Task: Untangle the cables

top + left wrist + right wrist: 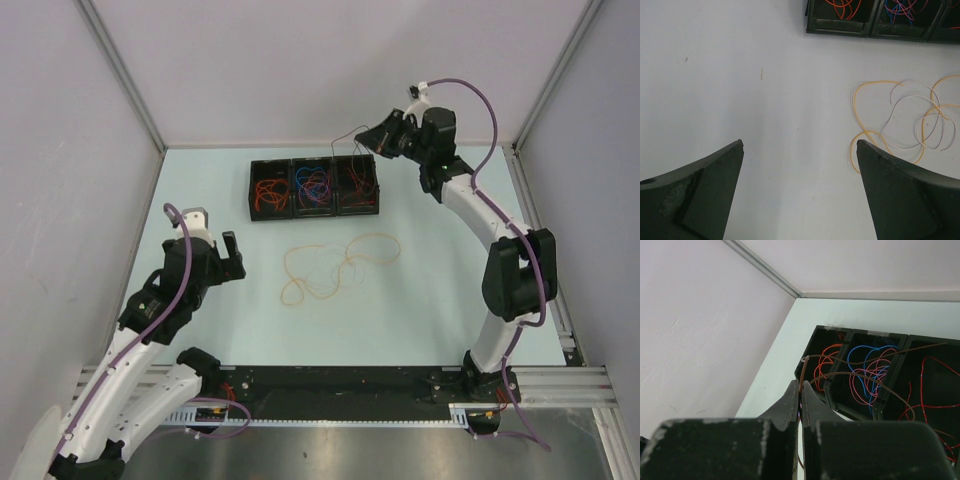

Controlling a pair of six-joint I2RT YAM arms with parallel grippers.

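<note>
Top external view, for your record: loose cables point(340, 265), thin floppy orange-yellow and white loops, lying on the pale table point(450, 300) just in front of three black rectangular bins point(315, 213) set touching in a row. The left bin holds orange-red curls, the middle blue and red, the right red and dark strands. Your right gripper point(800, 386), arm stretched far over the bins, is pinched on a thin brown cable point(803, 371). Your left gripper point(800, 145) hovers over bare table, fingers spread wide, holding nothing.
</note>
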